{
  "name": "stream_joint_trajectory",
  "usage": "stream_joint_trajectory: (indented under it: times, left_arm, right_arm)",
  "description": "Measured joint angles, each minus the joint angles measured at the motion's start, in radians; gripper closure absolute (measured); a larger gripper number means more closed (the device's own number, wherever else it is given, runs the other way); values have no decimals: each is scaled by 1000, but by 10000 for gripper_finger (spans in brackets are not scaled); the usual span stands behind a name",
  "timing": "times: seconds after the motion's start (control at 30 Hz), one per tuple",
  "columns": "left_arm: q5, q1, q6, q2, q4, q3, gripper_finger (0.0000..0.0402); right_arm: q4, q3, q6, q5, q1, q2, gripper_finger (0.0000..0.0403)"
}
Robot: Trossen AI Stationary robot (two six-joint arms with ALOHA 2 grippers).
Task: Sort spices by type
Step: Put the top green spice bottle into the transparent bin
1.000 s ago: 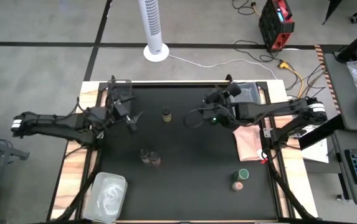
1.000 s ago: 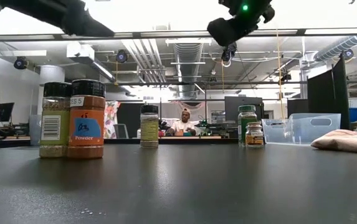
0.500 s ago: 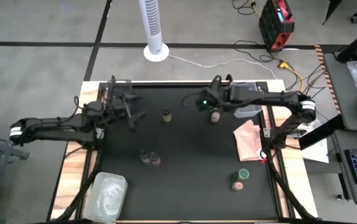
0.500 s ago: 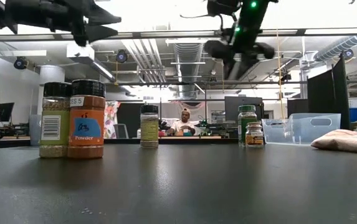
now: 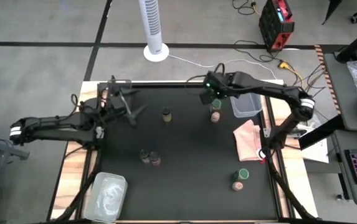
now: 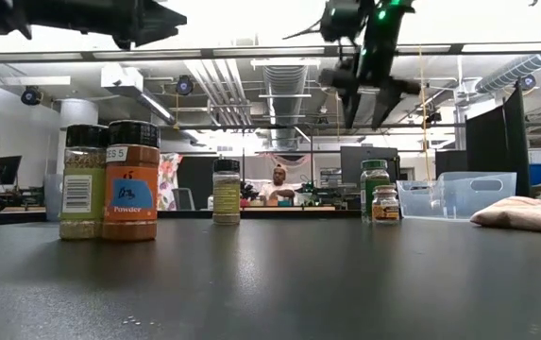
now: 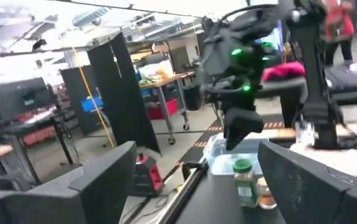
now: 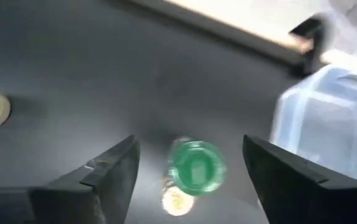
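The right gripper [image 8: 190, 171], fingers spread wide, hung directly above a green-lidded spice jar [image 8: 195, 165]; light, rigid and smooth, it probably wanted gripping around its lid.

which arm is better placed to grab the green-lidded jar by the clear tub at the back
Right. The right gripper hangs open directly above the green-lidded jar, which shows between its fingers. The left gripper is open too, but at the far side of the table.

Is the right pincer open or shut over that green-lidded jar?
Open. In the right wrist view both fingers stand wide apart, with the green-lidded jar upright between and below them; the right pincer hangs above, not touching.
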Motion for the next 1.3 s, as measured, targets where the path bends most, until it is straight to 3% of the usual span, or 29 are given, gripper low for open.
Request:
stream_joint_trajectory:
  times: [0.1,0.37,0.7,0.87,1.2,1.3]
  left_arm:
    - [1,8,51,11,-17,-11,82]
    - [-7,41,80,9,14,-17,82]
    - [-6,43,100,12,17,-17,82]
    - [-6,43,96,40,43,-17,82]
    - [-7,43,101,137,107,-17,82]
    - [-7,43,101,154,107,-12,82]
  right_arm:
    - [-31,0,-7,-72,-34,46,103]
    - [-110,4,51,-50,-31,108,56]
    - [-106,-8,58,-76,-9,236,55]
    - [-104,-8,55,-71,-8,248,77]
    - [-57,-6,35,-68,-15,248,206]
    - [-44,-6,16,-64,-15,248,211]
